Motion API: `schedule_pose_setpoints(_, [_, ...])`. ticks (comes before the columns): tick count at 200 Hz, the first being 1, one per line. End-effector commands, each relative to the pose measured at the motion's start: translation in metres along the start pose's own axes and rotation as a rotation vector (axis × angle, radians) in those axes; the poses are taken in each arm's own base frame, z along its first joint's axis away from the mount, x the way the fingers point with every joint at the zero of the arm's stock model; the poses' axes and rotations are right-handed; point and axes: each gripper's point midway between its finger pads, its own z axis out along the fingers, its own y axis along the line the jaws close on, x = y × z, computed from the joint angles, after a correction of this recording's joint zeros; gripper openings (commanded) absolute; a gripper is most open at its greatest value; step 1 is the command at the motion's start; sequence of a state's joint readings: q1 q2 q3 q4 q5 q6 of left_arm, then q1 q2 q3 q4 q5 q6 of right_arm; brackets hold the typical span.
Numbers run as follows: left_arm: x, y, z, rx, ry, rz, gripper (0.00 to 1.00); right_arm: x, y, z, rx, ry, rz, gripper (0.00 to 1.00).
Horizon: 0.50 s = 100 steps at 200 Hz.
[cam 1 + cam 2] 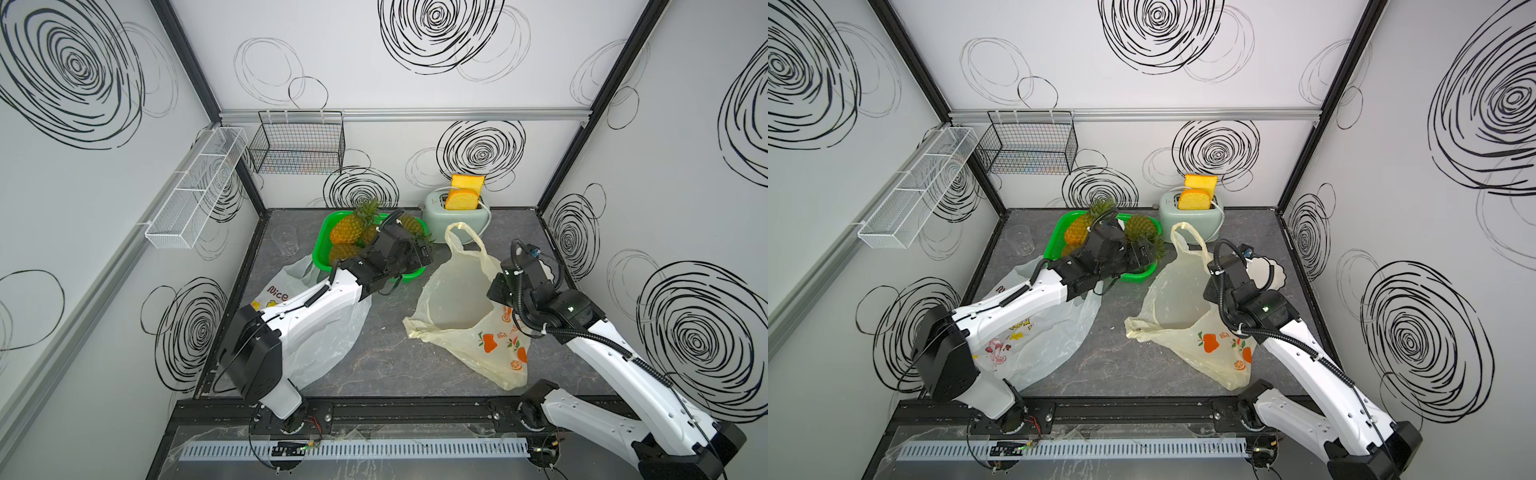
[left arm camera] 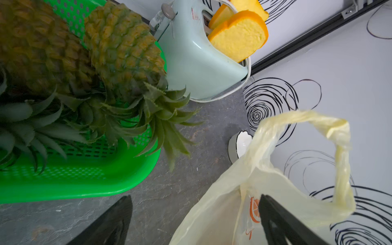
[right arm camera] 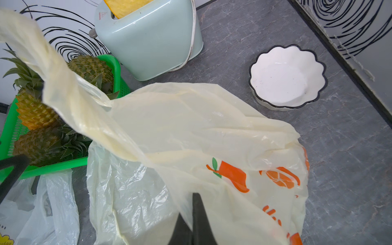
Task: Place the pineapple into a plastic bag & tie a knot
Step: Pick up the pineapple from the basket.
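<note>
Three pineapples lie in a green basket [image 1: 322, 239] at the back; one [image 1: 348, 229] [image 2: 125, 48] is nearest my left gripper. That gripper [image 1: 428, 251] [image 1: 1147, 251] [image 2: 195, 199] hovers open between the basket's right end and the yellow plastic bag [image 1: 455, 301] [image 1: 1177, 299], holding nothing. In the left wrist view the bag's edge [image 2: 222, 201] shows between the spread fingers. My right gripper [image 1: 496, 289] [image 3: 191, 203] is shut on the bag's rim [image 3: 169, 169] and lifts it, so the mouth gapes toward the basket. One bag handle [image 1: 459, 232] stands upright.
A mint toaster [image 1: 455, 216] holding bread slices stands behind the bag. A white scalloped bowl [image 3: 286, 77] sits to the right of the bag. A clear cup [image 1: 286, 240] stands left of the basket. A clear printed bag [image 1: 328, 332] lies under my left arm.
</note>
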<state>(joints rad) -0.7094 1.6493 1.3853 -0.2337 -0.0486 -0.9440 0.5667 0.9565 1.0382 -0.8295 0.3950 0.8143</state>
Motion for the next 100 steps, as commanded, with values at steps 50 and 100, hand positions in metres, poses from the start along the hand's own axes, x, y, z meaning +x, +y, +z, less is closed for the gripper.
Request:
schedule_pose_setpoints(50, [-0.013, 0.023, 0.039, -0.26, 0.011, -0.061, 0.97, -0.006, 0.003, -0.001, -0.017, -0.004, 0.006, 0.0])
schedule_pose_setpoints(100, [-0.016, 0.037, 0.079, -0.336, 0.036, -0.046, 0.97, -0.008, 0.004, -0.001, -0.024, 0.001, 0.003, 0.0])
